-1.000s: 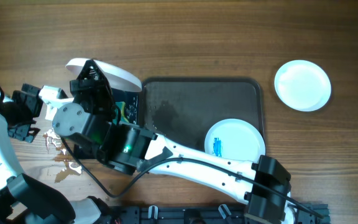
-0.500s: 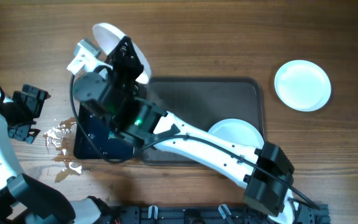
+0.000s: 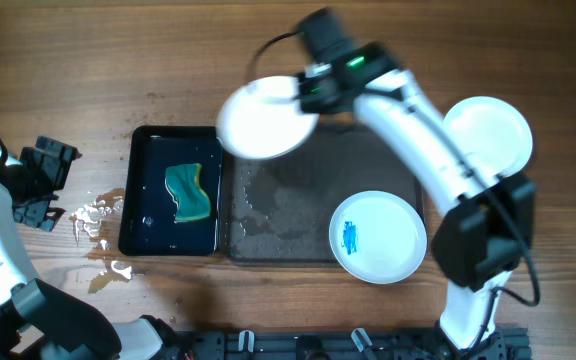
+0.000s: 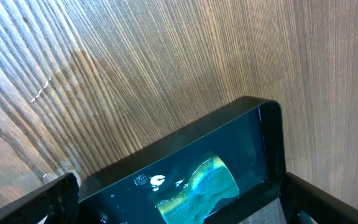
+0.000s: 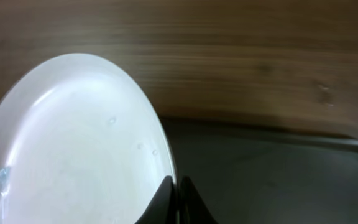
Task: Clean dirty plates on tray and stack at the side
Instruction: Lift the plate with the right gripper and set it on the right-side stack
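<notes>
**Wood-grain desk, one plate up in the air**

Brown wood-grain desk fills the overhead view, and I am at work above it. My right end effector is pressed together on the rim of a white plate, pinching it at its right edge. That plate hangs over the far left corner of the dark grey tray, overlapping the corner of the glossy black tray beside it. From my right wrist I see water drops on the plate's face and a light blue smear near its left edge. It looks blurred from above.

On the grey tray, at its near right corner, a second plate lies flat with a blue smear left of its middle. A third plate sits on the desk just off the tray's far right corner, white and plain.

A green sponge lies in the black tray. Puddles of water glisten on the desk to its left.

My left end effector is spread wide and holds nothing, out at the desk's left edge.
</notes>
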